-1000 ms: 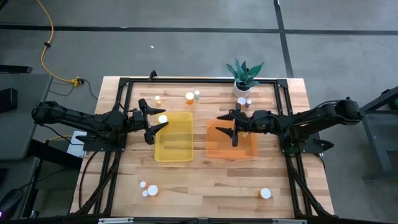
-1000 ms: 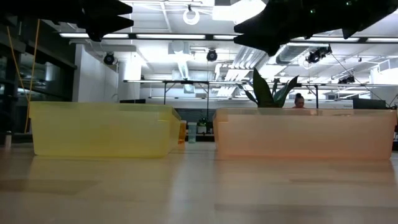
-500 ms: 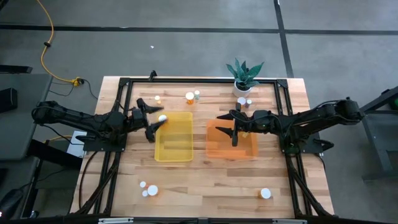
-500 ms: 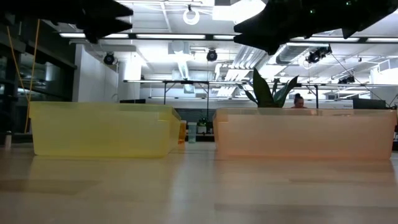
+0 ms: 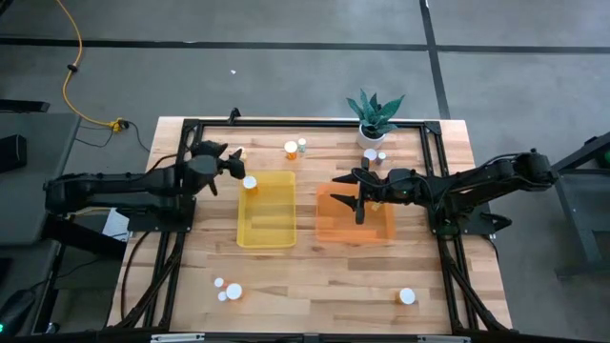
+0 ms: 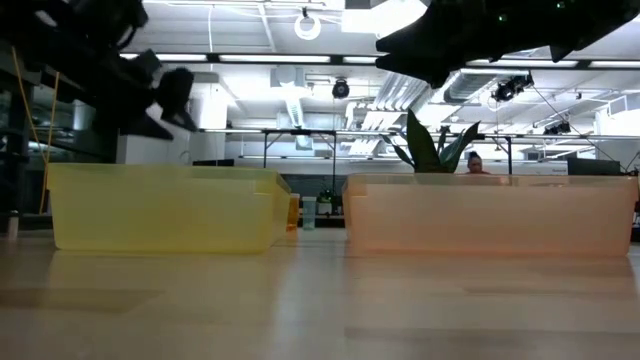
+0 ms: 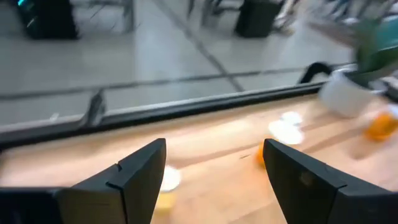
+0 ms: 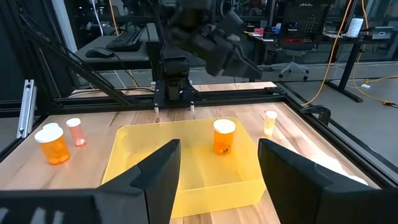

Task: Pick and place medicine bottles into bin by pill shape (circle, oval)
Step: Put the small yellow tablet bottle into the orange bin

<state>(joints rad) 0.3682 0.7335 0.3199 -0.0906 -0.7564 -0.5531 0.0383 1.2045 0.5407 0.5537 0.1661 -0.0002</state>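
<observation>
Right wrist and high views show an amber bottle inside the yellow bin; both claws gape apart, empty.

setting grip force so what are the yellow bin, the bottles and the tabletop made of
Yellow bin: seemingly translucent plastic; light passes through its walls in the low view. Bottle in the yellow bin: likely amber see-through plastic with an opaque white cap. Tabletop: looks like pale wood planks with visible grain, matte finish.
</observation>
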